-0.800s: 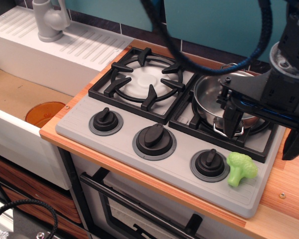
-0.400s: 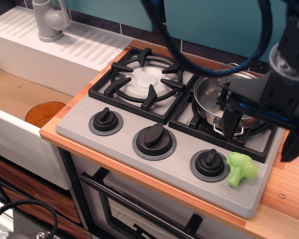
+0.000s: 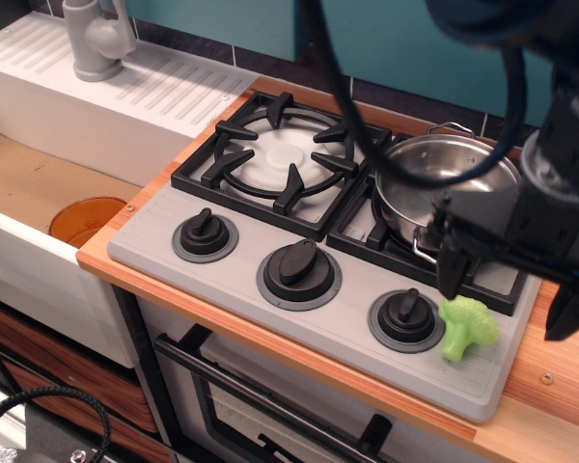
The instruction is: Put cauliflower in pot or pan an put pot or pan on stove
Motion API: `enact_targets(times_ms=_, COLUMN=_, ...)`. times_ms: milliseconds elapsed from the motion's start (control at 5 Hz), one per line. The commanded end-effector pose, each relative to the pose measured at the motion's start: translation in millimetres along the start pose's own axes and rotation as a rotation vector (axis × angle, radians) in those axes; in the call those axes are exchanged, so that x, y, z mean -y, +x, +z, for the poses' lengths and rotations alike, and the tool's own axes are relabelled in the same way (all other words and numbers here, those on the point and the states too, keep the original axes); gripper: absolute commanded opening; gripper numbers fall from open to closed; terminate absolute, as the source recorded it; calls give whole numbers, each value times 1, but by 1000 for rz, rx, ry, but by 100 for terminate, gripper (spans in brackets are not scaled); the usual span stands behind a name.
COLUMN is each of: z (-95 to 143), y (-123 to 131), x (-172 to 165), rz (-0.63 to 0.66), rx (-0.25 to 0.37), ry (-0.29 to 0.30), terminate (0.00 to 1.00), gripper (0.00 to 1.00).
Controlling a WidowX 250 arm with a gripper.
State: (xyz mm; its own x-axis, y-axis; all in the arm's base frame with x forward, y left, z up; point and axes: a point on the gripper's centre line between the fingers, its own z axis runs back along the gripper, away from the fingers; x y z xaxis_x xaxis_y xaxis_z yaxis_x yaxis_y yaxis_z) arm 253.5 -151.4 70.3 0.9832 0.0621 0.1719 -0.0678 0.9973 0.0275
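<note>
A grey toy stove (image 3: pixel 164 236) sits on a wooden bench (image 3: pixel 560 381), its front edge close to the bench's front edge. On the right a strip of bare wood runs beside the stove; on the left the bench ends at a white sink (image 3: pixel 39 207), which drops away below.

There are two white burners, each under a black grate. The left burner (image 3: pixel 282 159) is uncovered. On the right grate stands one shiny steel pot (image 3: pixel 420 174), upright, with a thin wire loop handle at its near side.

Three black knobs line the stove's front panel. Just beside the right knob (image 3: pixel 406 316), touching its grey ring or nearly so, lies one light-green cauliflower (image 3: pixel 466 326), on the grey surface near the stove's front right corner. It is outside the pot.

The robot's black hand (image 3: pixel 507 280) hangs over that corner with its two fingers spread wide and nothing between them. The left finger (image 3: pixel 451 270) ends just above the cauliflower, in front of the pot; the right finger (image 3: pixel 571 304) hangs over the bare wood.

One orange disc (image 3: pixel 85 220) lies in the sink basin, and one grey tap (image 3: pixel 96 39) stands at the back left.

Compared with a moment earlier, the hand has come down and forward, off the pot, so the pot's rim is now plainly visible. The pot and cauliflower have not moved.
</note>
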Motion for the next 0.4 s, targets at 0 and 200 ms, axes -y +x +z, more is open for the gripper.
enact_targets(times_ms=0, z=-14, y=13, x=-1, rz=-5, rx=77, ry=-31, terminate=0, gripper=100)
enact_targets(times_ms=200, z=-27, y=15, x=0, rz=-10, rx=114, ry=-30, terminate=0, gripper=100)
